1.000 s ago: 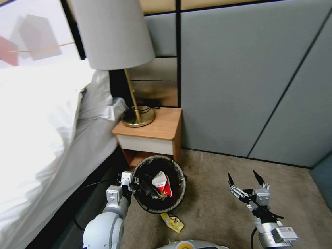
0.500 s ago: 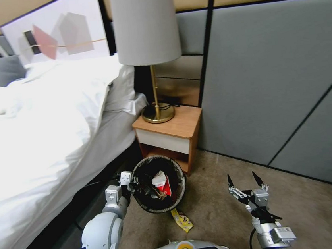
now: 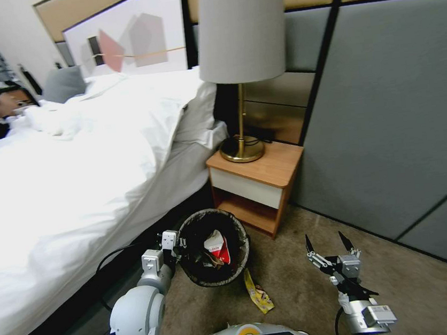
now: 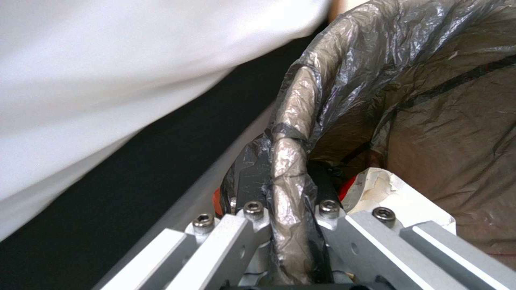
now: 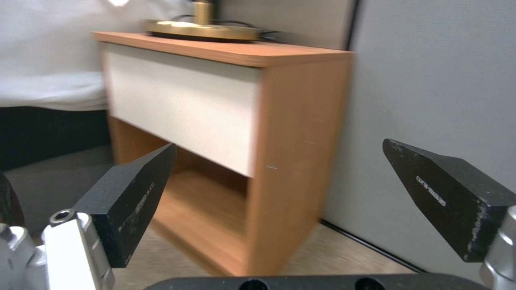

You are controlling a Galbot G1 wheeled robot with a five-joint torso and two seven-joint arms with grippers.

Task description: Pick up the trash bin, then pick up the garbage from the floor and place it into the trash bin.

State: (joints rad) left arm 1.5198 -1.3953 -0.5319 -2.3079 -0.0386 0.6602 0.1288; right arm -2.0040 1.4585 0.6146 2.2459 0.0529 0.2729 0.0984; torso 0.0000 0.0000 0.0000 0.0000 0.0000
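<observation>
The trash bin (image 3: 213, 246) is a small round bucket lined with a thin, crinkled dark plastic bag folded over its rim; it hangs tilted above the carpet, between the bed and the nightstand, its mouth turned up toward the head camera. Inside lie a red-and-white carton (image 3: 217, 245) with a folded white top and some brown scraps. The left gripper (image 3: 178, 243) is clamped on the bin's left rim: in the left wrist view its metal fingers (image 4: 252, 183) pinch the bag-wrapped edge (image 4: 290, 177) from both sides, with the carton's pale corner (image 4: 395, 193) just beside them.

On the floor just beside the bin lies a flat, elongated yellow wrapper (image 3: 259, 292), glossy and slightly creased. The carpet (image 3: 289, 267) is short-piled and tan-brown.

The right gripper (image 3: 326, 242) is held above the carpet, well apart from the bin, its two black, wedge-shaped pointed fingers (image 5: 137, 189) spread wide and holding nothing.

Beyond stands a wooden nightstand (image 3: 260, 182) with a white front panel and an open lower shelf, bearing a lamp (image 3: 239, 69) with a brass stem, a round brass base and a smooth grey drum shade. To the left is the bed (image 3: 68, 174) in rumpled white linen; to the right, flat grey wall panels (image 3: 390, 116) with dark seams.
</observation>
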